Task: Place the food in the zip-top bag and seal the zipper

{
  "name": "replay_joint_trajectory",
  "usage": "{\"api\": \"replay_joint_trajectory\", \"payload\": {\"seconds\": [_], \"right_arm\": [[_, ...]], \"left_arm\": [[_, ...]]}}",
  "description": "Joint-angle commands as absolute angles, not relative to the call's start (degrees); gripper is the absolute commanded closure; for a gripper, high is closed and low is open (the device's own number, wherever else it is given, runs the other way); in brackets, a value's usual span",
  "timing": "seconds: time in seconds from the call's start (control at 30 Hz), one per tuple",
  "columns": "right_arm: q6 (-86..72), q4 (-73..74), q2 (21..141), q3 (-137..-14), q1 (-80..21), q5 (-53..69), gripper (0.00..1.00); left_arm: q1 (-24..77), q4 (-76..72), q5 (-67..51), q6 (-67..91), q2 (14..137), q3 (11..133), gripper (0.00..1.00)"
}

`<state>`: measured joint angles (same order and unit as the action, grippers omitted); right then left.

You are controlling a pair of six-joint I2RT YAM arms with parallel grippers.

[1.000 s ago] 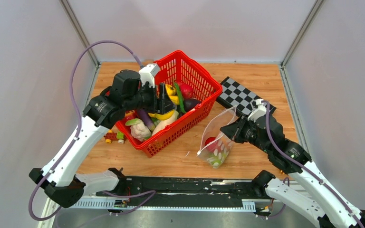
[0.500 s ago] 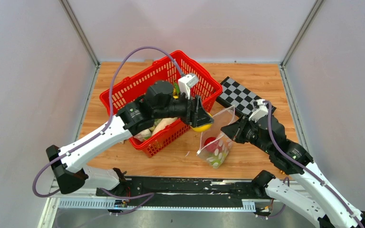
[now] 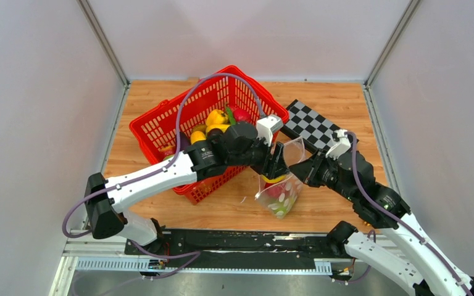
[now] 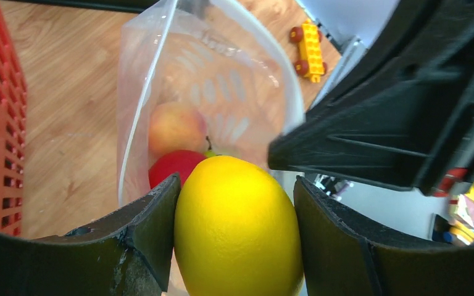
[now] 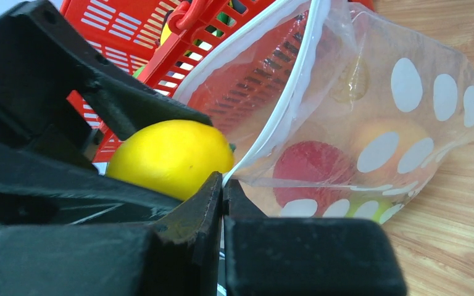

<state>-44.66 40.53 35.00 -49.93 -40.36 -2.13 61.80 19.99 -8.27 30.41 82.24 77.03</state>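
Note:
My left gripper (image 3: 274, 171) is shut on a yellow toy lemon (image 4: 237, 225) and holds it at the open mouth of the zip-top bag (image 3: 281, 185). The lemon also shows in the right wrist view (image 5: 170, 157). The clear dotted bag (image 5: 370, 105) holds a red fruit (image 5: 311, 163), a peach-coloured one (image 4: 176, 126) and a green piece. My right gripper (image 5: 223, 185) is shut on the bag's mouth edge by the zipper (image 5: 284, 102) and holds it up and open. More food (image 3: 219, 120) lies in the red basket (image 3: 160, 126).
The checkerboard (image 3: 311, 126) lies behind the bag at the right. A yellow toy block car (image 4: 308, 43) shows past the bag. The red basket stands left of the bag, partly under my left arm.
My left gripper has carried the lemon from the basket rightward and down to the bag's mouth. My right gripper has kept its hold on the bag edge.

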Motion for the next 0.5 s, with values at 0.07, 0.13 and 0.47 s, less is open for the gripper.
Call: {"api": "replay_joint_trajectory", "payload": {"seconds": [0.07,0.13,0.47], "right_arm": [[-44.0,39.5,34.1,-52.2,-40.5,-2.9,0.98],[-44.1,39.3,34.1,-52.1,-40.5,-2.8,0.98],[-44.1,39.5,33.4,-51.9,-40.5,-3.3,0.98]], "left_arm": [[62.2,19.1,-2.6,27.7,83.2,77.7,0.37],[62.3,18.9,-1.5,27.7,83.8,77.6,0.35],[62.4,17.5,-2.7,27.4,84.7,79.4,0.08]]}}
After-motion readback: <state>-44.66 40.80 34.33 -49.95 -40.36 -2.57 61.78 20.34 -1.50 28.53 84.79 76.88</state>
